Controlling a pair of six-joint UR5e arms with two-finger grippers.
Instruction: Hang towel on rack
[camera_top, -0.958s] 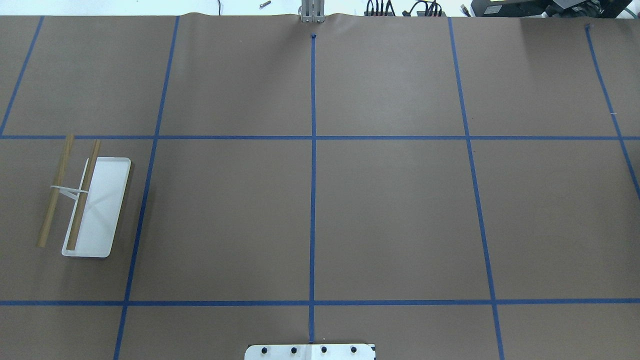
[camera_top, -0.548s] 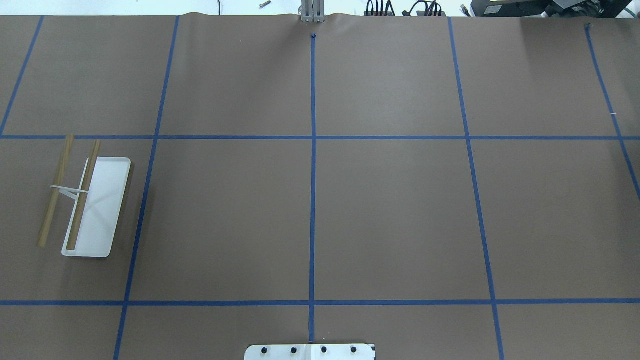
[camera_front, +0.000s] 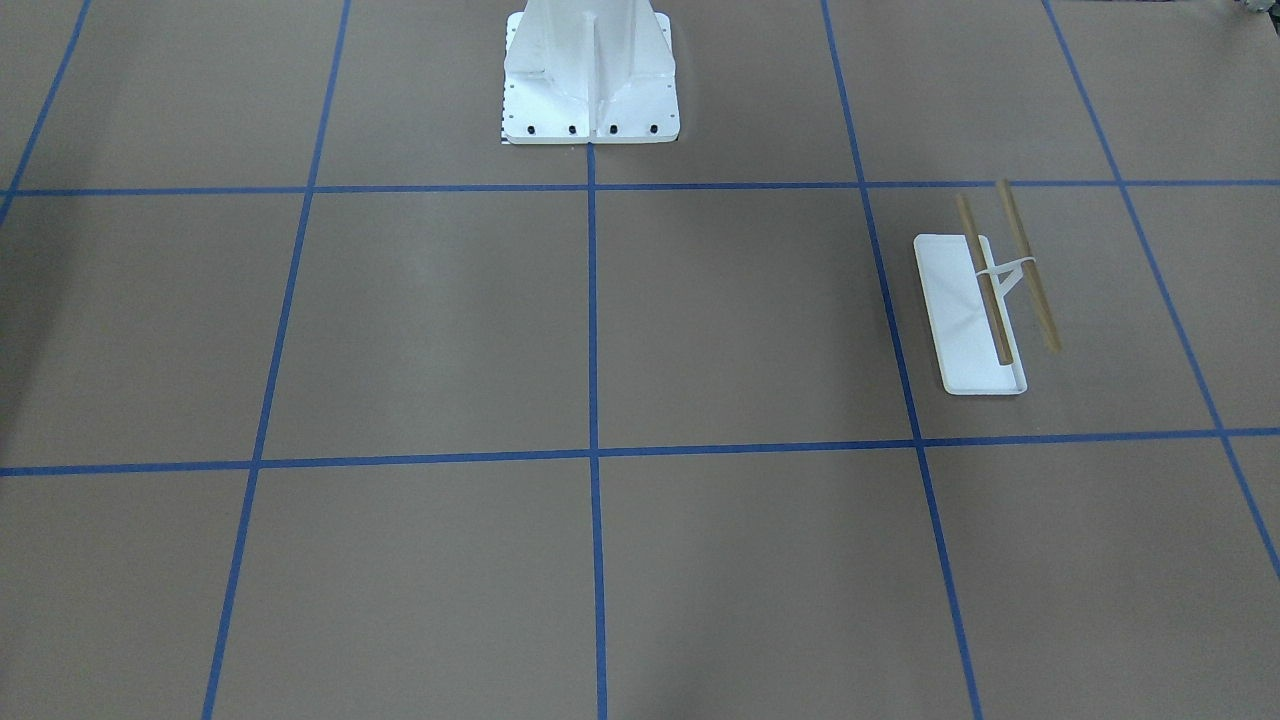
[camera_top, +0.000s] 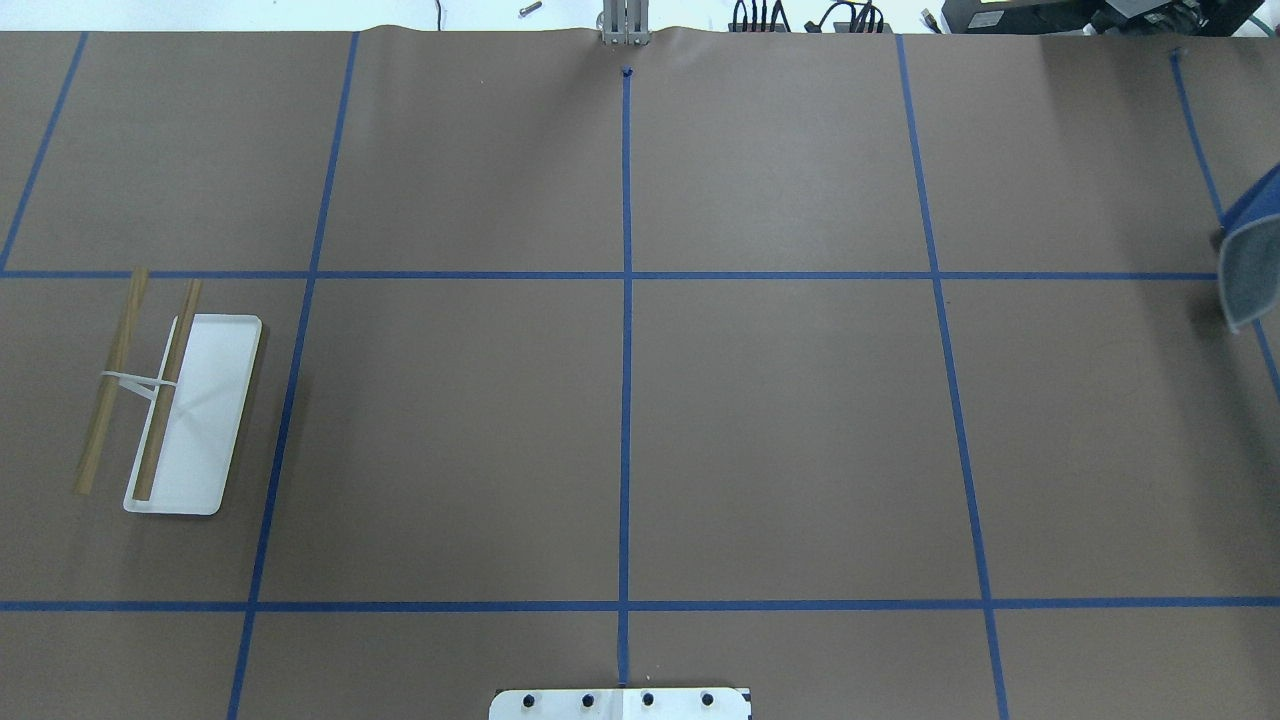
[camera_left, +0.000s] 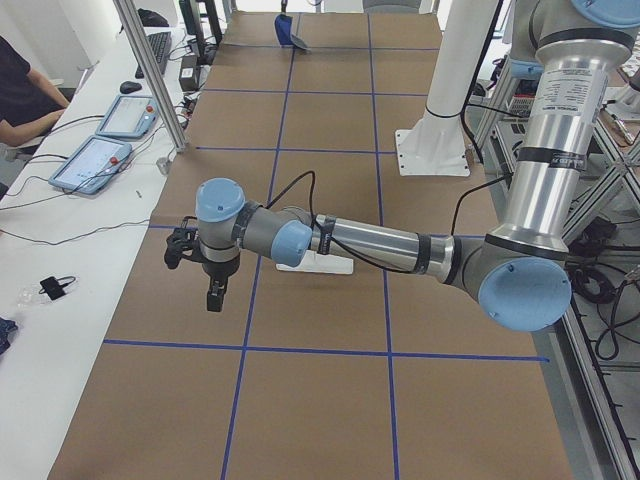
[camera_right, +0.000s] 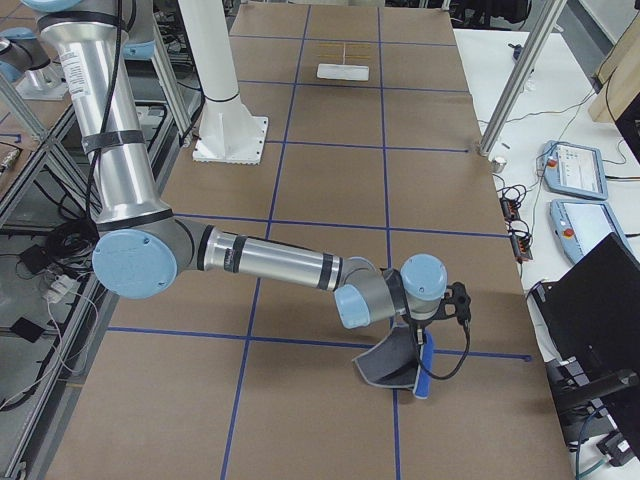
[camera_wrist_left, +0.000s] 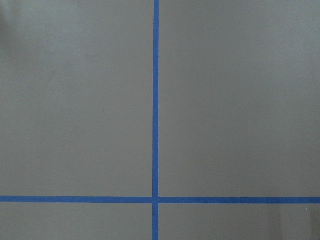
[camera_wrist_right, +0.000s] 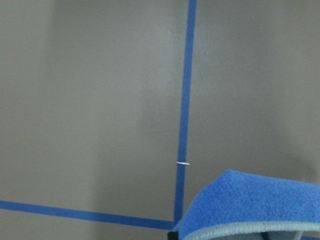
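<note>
The rack stands on my left side of the table, with a white tray base (camera_top: 205, 420) and two tan rods (camera_top: 165, 390). It also shows in the front view (camera_front: 960, 320) and far off in the right view (camera_right: 343, 70). The blue towel (camera_right: 400, 365) hangs under my right gripper (camera_right: 418, 335) above the table's right end. Its edge shows in the overhead view (camera_top: 1252, 262) and the right wrist view (camera_wrist_right: 250, 205). That gripper is shut on the towel. My left gripper (camera_left: 213, 295) points down near the rack, which is partly hidden behind that arm; I cannot tell its state.
The large white bolted pedestal (camera_front: 590, 75) stands at the robot's side of the table. Blue tape lines (camera_top: 625, 350) grid the brown table cover. A side table holds tablets (camera_left: 100, 160), and an operator (camera_left: 20, 95) sits there.
The blue towel's edge has come into the overhead view at the right edge, where nothing showed before. The rack has not moved.
</note>
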